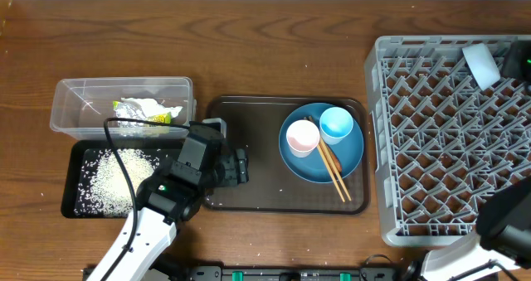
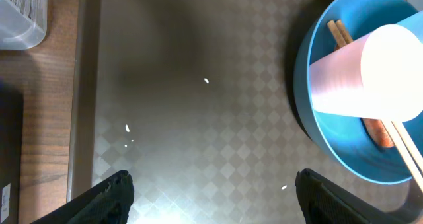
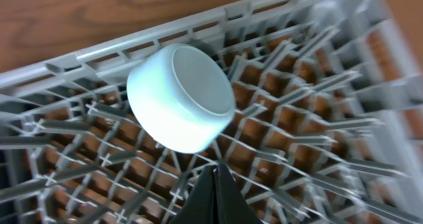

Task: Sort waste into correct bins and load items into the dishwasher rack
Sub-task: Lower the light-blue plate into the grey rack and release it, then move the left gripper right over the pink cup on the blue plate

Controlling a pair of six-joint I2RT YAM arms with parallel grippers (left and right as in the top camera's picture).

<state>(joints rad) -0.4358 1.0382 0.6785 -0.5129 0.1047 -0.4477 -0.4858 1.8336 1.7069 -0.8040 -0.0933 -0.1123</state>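
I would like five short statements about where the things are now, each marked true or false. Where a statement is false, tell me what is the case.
1. The white-blue bowl lies in the grey rack. True.
2. The rice lies in the clear tub. False: it lies in the black tray; the tub holds the wrapper and the tissue.
3. The white cup and the pale blue cup both stand on the blue plate. True.
4. The chopsticks are in the rack. False: they lie on the plate.
5. The left fingers are open above the brown tray. True.
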